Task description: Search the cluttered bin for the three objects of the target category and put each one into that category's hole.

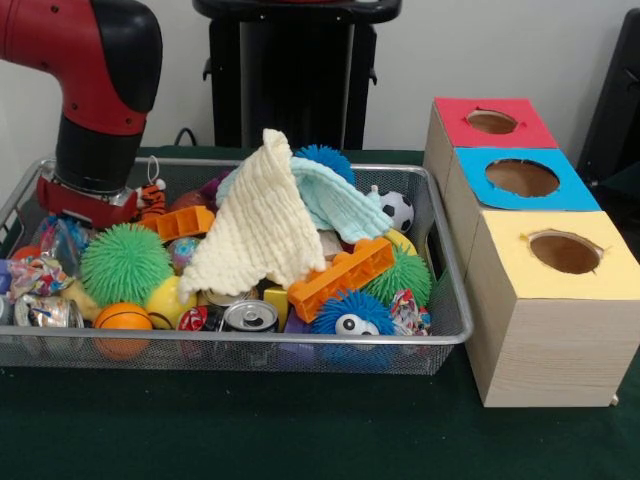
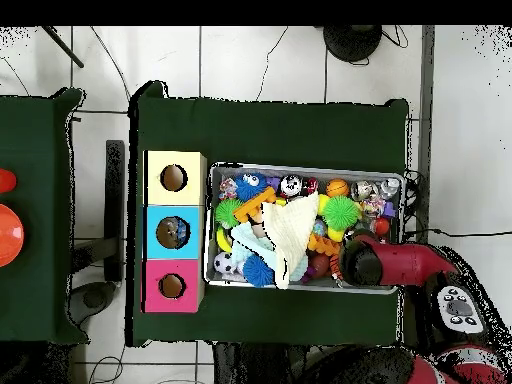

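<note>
A wire mesh bin is packed with toys, balls, bricks, cans and wrappers. A cream cloth and a pale blue cloth lie heaped over the middle. My gripper has dipped into the bin's far left corner, beside a small tiger toy and behind a green spiky ball. Its lower end is hidden behind the clutter. In the overhead view the red arm covers it. Three wooden boxes with round holes stand beside the bin: red, blue and yellow.
Near the bin's front lie an orange ball, a drinks can, a long orange brick and a blue spiky ball with eyes. A soccer ball sits at the back right. Green cloth covers the table.
</note>
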`<move>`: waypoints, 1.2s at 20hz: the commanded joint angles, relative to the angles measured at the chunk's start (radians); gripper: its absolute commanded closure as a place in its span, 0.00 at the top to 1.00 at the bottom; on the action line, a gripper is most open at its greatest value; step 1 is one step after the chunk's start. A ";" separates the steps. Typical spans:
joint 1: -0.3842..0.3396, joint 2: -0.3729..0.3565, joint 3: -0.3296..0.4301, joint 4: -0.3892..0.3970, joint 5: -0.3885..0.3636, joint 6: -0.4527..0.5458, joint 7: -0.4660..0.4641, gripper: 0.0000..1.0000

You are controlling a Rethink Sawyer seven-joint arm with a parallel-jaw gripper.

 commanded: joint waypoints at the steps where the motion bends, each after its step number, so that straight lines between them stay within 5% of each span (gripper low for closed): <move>1: -0.043 -0.039 0.191 0.068 0.075 0.107 -0.034 1.00; 19: -0.060 -0.122 0.273 0.132 0.170 0.332 -0.103 1.00; 24: -0.026 -0.108 0.242 0.117 0.152 0.262 -0.024 1.00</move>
